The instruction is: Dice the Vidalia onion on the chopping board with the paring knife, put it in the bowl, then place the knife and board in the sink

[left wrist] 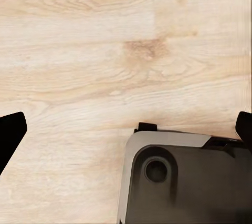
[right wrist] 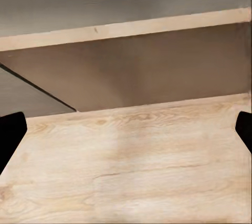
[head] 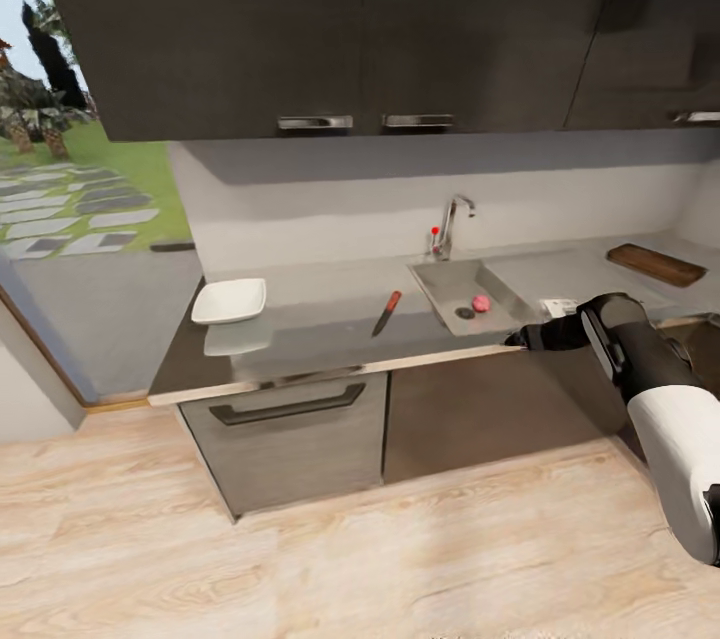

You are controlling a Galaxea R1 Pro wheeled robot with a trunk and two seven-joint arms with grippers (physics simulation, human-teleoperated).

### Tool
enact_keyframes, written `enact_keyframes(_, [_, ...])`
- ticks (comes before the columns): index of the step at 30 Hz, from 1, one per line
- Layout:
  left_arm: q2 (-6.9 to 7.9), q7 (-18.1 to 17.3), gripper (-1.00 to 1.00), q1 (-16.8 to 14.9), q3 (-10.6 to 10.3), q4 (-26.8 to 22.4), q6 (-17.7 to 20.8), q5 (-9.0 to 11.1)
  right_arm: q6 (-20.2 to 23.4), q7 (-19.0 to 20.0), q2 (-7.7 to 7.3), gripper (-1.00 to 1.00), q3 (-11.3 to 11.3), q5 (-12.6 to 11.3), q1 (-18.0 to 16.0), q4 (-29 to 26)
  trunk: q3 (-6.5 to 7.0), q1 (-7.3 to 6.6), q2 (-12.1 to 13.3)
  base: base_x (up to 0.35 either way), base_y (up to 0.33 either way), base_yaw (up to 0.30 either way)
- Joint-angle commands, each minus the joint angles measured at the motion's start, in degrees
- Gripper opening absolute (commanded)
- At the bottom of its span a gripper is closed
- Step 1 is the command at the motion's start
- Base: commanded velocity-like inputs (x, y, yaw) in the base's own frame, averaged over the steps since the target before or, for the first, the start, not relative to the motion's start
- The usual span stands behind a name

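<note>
We're hanging our left gripper spread wide over the wooden floor beside our base. Our right gripper is gaping too, facing the cabinets. On the countertop, the paring knife is lying at 9 o'clock of the sink, where the Vidalia onion is sitting. The bowl is resting farther at 9, the chopping board at 2.

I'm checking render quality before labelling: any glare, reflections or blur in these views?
Head view: the glossy countertop mirrors the bowl as a pale patch just below it; the upper cabinets cast a soft shadow band on the wall; edges look slightly soft. Left wrist view: evenly lit wood floor, no glare. Right wrist view: the cabinet front is mildly blurred.
</note>
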Motion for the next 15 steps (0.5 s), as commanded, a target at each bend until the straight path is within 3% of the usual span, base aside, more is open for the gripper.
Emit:
enact_keyframes(1, [0.0,0.01,1.0,-0.01,-0.02,-0.03,-0.13,0.29,0.07,0.52,-0.04,1.0,0.12,0.61,-0.05,-0.03,-0.09,0.03,-0.11,0.0,-0.243,-0.275])
enact_keyframes(9, [0.0,0.01,1.0,0.0,-0.04,-0.03,-0.13,0.29,-1.14,0.19,0.0,1.0,0.2,0.73,-0.04,2.94,0.2,0.03,-0.11,0.0,-0.243,-0.266])
enact_keyframes(10, [0.0,0.01,1.0,-0.01,0.0,-0.03,-0.13,0.29,-9.47,-2.61,0.08,1.0,0.24,0.84,0.03,11.23,0.26,0.03,-0.11,0.0,-0.242,-0.18])
enact_keyframes(13, [0.0,0.01,1.0,0.01,0.02,-0.03,-0.13,0.29,-19.85,-5.98,0.11,1.0,0.26,0.82,0.05,20.56,0.47,0.03,-0.11,0.0,-0.242,-0.166])
enact_keyframes(15, [0.0,0.01,1.0,0.0,0.02,-0.03,-0.13,0.29,-33.08,-9.33,0.13,1.0,0.27,0.75,0.05,31.64,0.62,0.03,-0.11,0.0,-0.242,-0.154])
